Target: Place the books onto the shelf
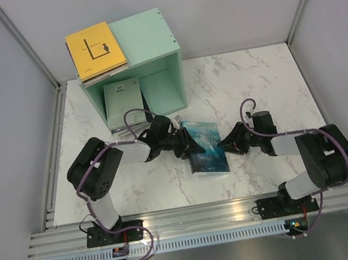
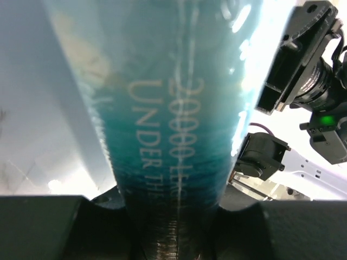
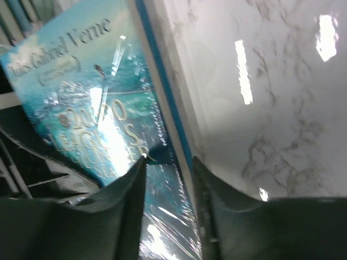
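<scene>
A teal-blue book [image 1: 207,148] lies at the middle of the marble table, between my two grippers. My left gripper [image 1: 190,144] is shut on its left edge; in the left wrist view the lettered spine [image 2: 168,108] runs up from between the jaws. My right gripper [image 1: 226,142] is open over its right edge, one finger on the glossy cover [image 3: 81,97] and the other against the page edge. The mint-green shelf [image 1: 145,38] stands at the back. A yellow-orange book [image 1: 95,50] tops a small stack on its roof. A pale mint-green book [image 1: 122,102] lies in its opening.
White marble table [image 3: 271,108] shows to the right of the book. Grey walls with metal posts enclose the back and sides. An aluminium rail [image 1: 202,215] runs along the near edge by the arm bases. More book edges [image 1: 124,130] poke out under the pale book.
</scene>
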`<action>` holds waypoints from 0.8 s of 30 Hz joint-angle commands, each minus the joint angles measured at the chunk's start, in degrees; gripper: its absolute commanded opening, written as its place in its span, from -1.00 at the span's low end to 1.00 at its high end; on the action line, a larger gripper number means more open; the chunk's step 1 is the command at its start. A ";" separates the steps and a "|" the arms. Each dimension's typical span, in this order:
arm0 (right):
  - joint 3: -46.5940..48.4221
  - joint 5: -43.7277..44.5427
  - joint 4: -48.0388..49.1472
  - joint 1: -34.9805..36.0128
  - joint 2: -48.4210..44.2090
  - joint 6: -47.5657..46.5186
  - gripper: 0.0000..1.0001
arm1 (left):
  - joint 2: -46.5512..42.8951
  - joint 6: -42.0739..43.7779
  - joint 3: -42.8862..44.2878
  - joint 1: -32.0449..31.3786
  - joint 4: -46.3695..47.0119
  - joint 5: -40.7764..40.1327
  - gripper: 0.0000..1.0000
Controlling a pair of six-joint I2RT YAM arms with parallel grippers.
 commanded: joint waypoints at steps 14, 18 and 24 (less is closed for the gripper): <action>3.07 -7.98 -28.26 2.50 -21.59 -2.37 0.96 | -22.67 1.97 11.07 0.75 -16.51 -3.89 -0.95; 0.79 -13.08 -19.05 2.41 -29.75 10.24 0.96 | -24.61 -1.53 12.13 2.24 -14.85 -2.93 -0.95; -3.17 -14.41 1.25 2.41 -36.71 27.59 0.96 | -28.04 -13.48 7.47 5.94 -0.08 0.58 -0.95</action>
